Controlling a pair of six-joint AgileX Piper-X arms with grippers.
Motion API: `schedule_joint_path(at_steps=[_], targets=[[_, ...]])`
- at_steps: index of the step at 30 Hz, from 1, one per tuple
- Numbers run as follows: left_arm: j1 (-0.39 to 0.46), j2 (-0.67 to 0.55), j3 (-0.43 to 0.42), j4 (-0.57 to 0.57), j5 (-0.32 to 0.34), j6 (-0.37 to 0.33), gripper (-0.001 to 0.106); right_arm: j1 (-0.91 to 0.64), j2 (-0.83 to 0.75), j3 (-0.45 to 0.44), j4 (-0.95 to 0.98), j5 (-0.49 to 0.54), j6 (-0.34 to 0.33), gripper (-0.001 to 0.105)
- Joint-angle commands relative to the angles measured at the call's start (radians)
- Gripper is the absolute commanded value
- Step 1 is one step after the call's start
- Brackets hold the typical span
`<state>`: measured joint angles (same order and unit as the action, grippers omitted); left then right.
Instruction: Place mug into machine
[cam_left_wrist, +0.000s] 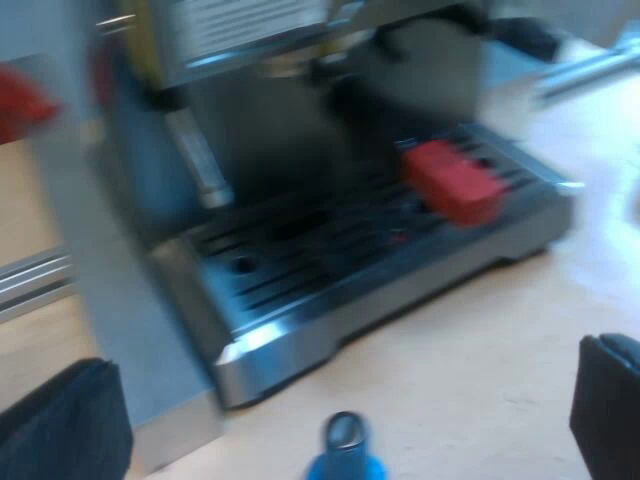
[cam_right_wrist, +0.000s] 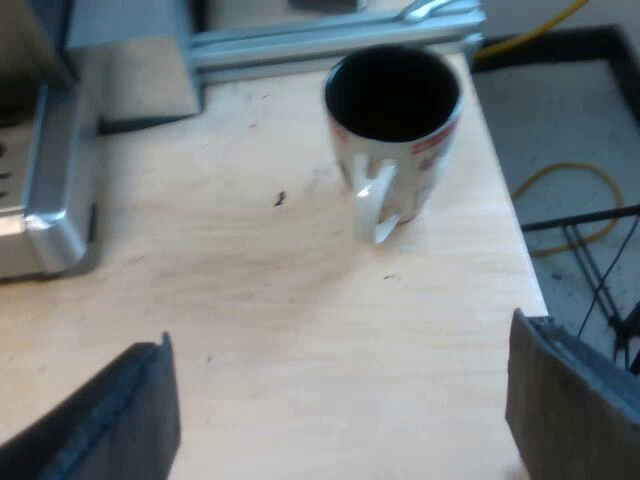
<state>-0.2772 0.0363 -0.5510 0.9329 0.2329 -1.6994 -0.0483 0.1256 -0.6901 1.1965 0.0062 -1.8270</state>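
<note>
Right jaws wide apart, empty — mug (cam_right_wrist: 393, 130) upright on the table (cam_right_wrist: 290, 310) ahead

espresso machine (cam_left_wrist: 300, 150): 1
drip tray (cam_left_wrist: 380, 270): 1, slotted, on the machine's front
red handle end (cam_left_wrist: 455, 180): 1, over the tray
steam wand (cam_left_wrist: 200, 160): 1
tamper (cam_left_wrist: 345, 455): 1, blue
mug (cam_right_wrist: 392, 130): 1, with one handle
grippers: 2, left gripper (cam_left_wrist: 335, 420) and right gripper (cam_right_wrist: 340, 410)
black fingers (cam_left_wrist: 60, 430): 2 per gripper, 4 total
table (cam_right_wrist: 250, 300): 1, light wood
</note>
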Motion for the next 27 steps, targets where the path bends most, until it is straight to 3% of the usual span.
schedule_joint_path(at_steps=[1,10,17,22,27], targets=[[-0.081,0.052,-0.006,-0.072,0.018,-0.013,0.091,-0.004,0.041,-0.042,0.035,-0.012,-0.017,0.073],[-0.281,0.185,-0.006,-0.149,0.084,-0.01,0.091,-0.004,0.113,-0.078,0.144,-0.049,-0.04,0.073],[-0.407,0.261,0.007,-0.207,0.086,0.008,0.091,-0.004,0.12,-0.075,0.147,-0.049,-0.037,0.073],[-0.441,0.277,0.055,-0.24,0.086,0.055,0.091,-0.004,0.12,-0.075,0.141,-0.049,-0.034,0.073],[-0.441,0.277,0.124,-0.304,0.087,0.057,0.091,-0.004,0.12,-0.059,0.124,-0.051,-0.031,0.073]])
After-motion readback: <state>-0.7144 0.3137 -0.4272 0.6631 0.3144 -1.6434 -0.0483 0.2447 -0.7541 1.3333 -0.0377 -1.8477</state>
